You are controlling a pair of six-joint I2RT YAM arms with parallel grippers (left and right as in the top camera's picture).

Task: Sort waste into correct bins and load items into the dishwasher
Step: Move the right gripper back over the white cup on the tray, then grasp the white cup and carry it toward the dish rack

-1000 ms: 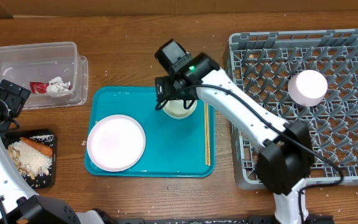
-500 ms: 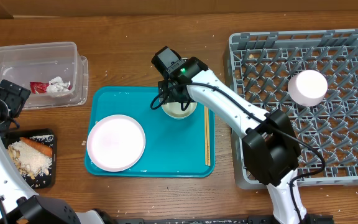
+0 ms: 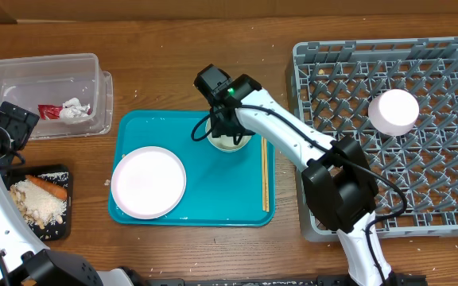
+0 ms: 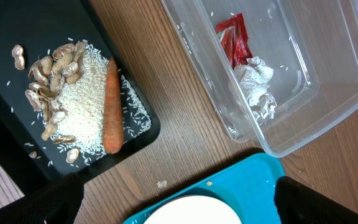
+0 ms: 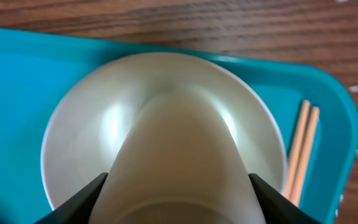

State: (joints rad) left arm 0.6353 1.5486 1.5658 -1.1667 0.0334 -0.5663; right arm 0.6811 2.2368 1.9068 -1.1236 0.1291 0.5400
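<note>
Right gripper is clamped on the cup, right over the small dish at the back of the tray, with the chopsticks just beside it. Left gripper hangs wide open with nothing in it, near the black container that has the scraps and carrot. Wrapper and tissue are in the tub. Another dish is on the rack.
</note>
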